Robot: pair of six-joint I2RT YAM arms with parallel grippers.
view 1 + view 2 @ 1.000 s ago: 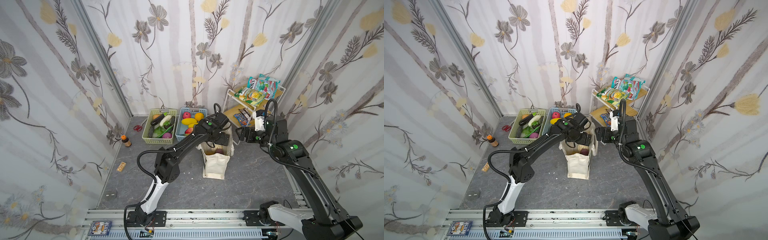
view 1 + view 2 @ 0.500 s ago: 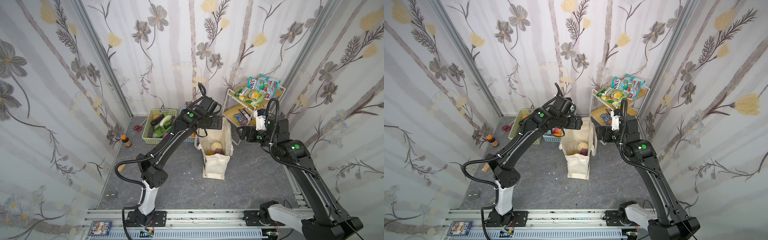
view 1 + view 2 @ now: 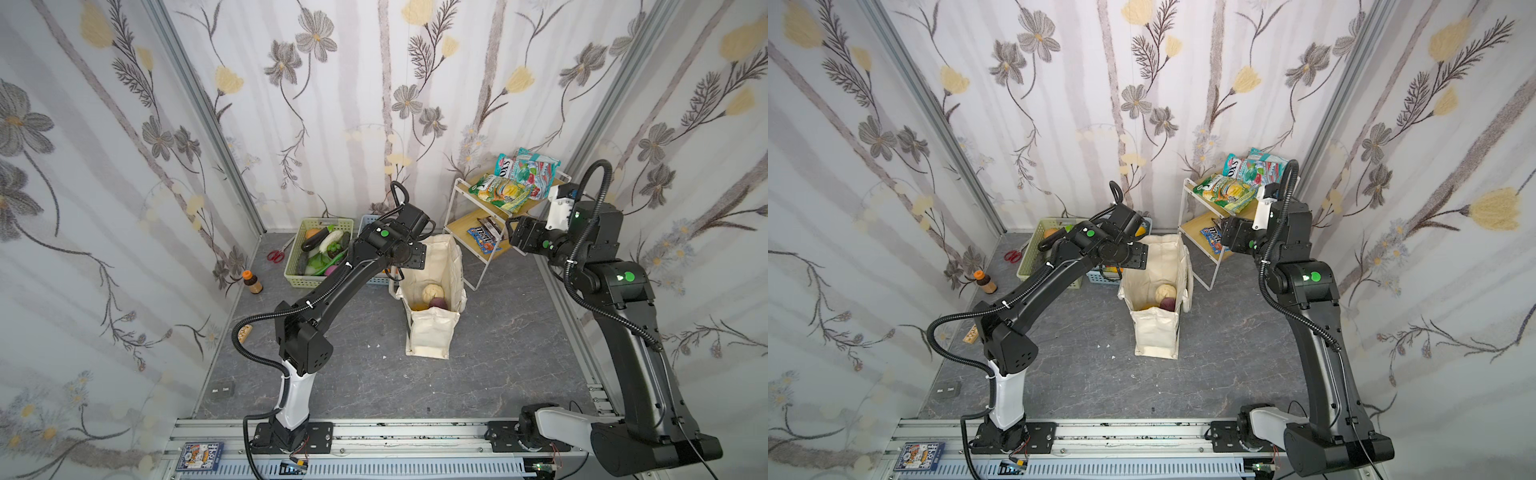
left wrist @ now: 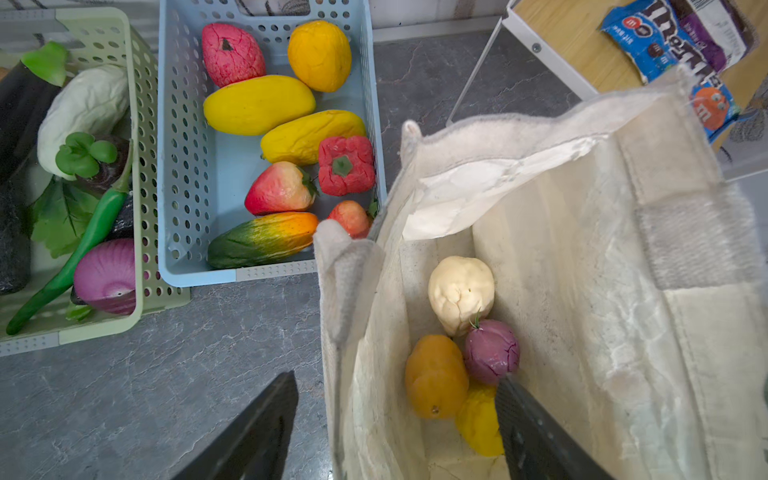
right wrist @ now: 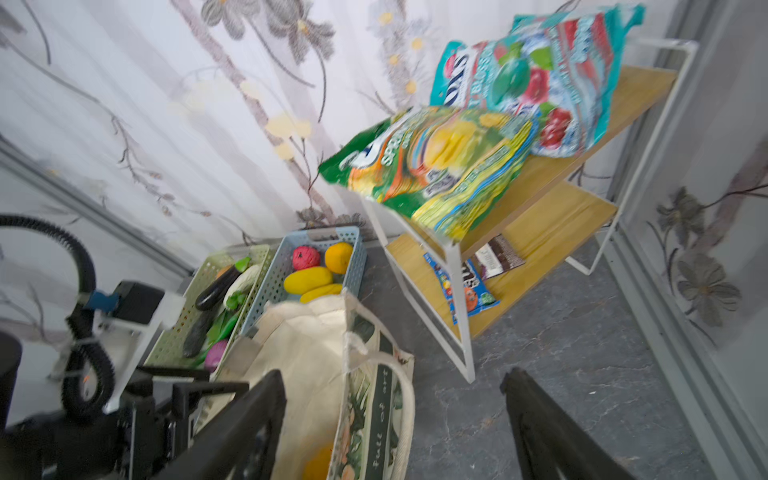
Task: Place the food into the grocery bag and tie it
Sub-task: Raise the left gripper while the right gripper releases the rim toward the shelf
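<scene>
The cream grocery bag [image 3: 432, 332] [image 3: 1156, 332] stands upright and open on the grey floor, its green printed side [image 5: 374, 415] facing right. At its bottom lie cream [image 4: 461, 293], purple [image 4: 492, 351], orange [image 4: 436, 376] and yellow [image 4: 478, 419] toy food. My left gripper [image 4: 395, 378] [image 3: 409, 257] hangs open over the bag's left rim, one finger outside the wall and one inside, holding nothing. My right gripper [image 5: 394, 374] [image 3: 517, 235] is open and empty, above the bag's right side near the shelf. More toy fruit fills the blue basket [image 4: 266, 274].
A green basket [image 4: 141, 208] of vegetables sits left of the blue one. A white two-tier shelf [image 3: 478, 266] stands at the back right, with snack bags [image 3: 505, 193] on top and candy packets [image 3: 482, 241] below. Scissors [image 3: 274, 255], a small bottle [image 3: 251, 282] and a wooden block [image 3: 245, 332] lie by the left wall.
My left gripper has come up out of the bag's mouth and shifted toward its left rim, with the arm swung further left. The right arm has swung to the right.
</scene>
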